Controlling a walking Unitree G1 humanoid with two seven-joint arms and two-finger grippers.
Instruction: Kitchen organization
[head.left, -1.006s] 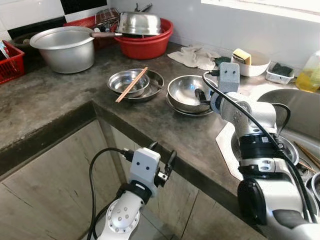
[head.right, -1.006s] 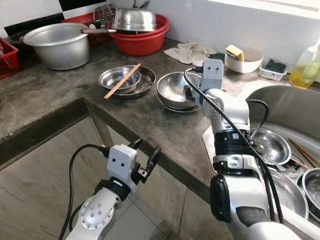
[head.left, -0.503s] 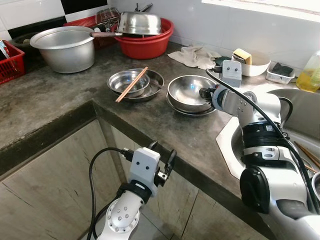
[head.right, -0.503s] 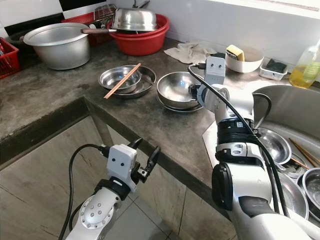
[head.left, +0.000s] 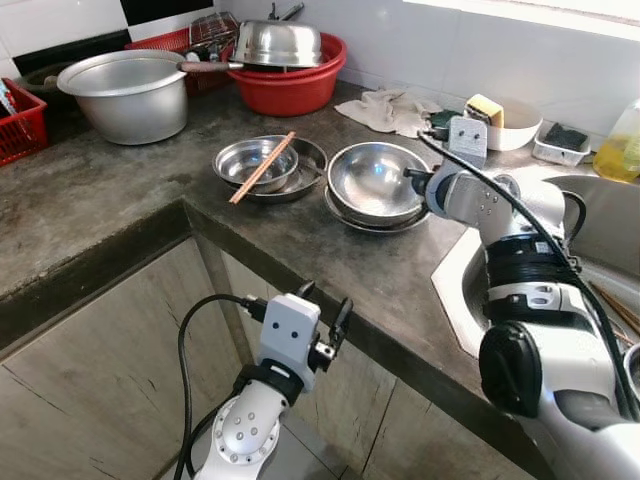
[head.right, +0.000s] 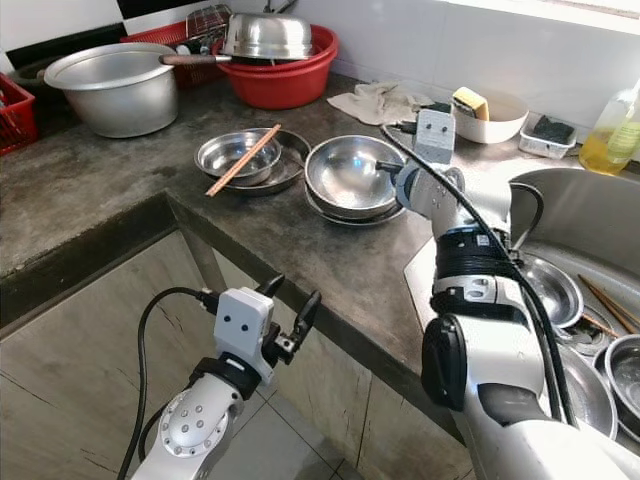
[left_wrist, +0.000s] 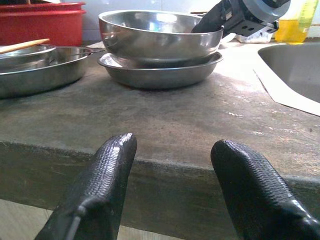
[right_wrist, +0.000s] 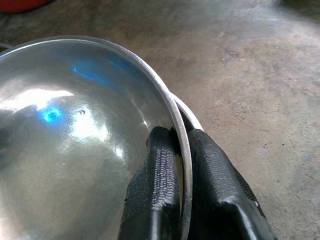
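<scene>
A shiny steel bowl (head.left: 375, 180) sits tilted on a steel plate (head.left: 350, 212) in the middle of the dark stone counter. My right gripper (head.left: 415, 180) is shut on the bowl's right rim, one finger inside and one outside (right_wrist: 156, 165), and the bowl leans down on that side. To the left, a smaller steel bowl (head.left: 250, 160) rests in a shallow dish with chopsticks (head.left: 264, 167) across it. My left gripper (head.left: 325, 320) hangs open just in front of the counter edge, about level with its top.
A big aluminium pot (head.left: 125, 95) and a red basin (head.left: 290, 85) holding a steel pot stand at the back. A cloth (head.left: 390, 108), a white bowl with a sponge (head.left: 485, 110) and a soap bottle (head.left: 620, 150) lie near the sink (head.right: 560, 290), which holds more steel dishes.
My right gripper has closed on the steel bowl's right rim and tipped that side down. The left arm has stayed in place.
</scene>
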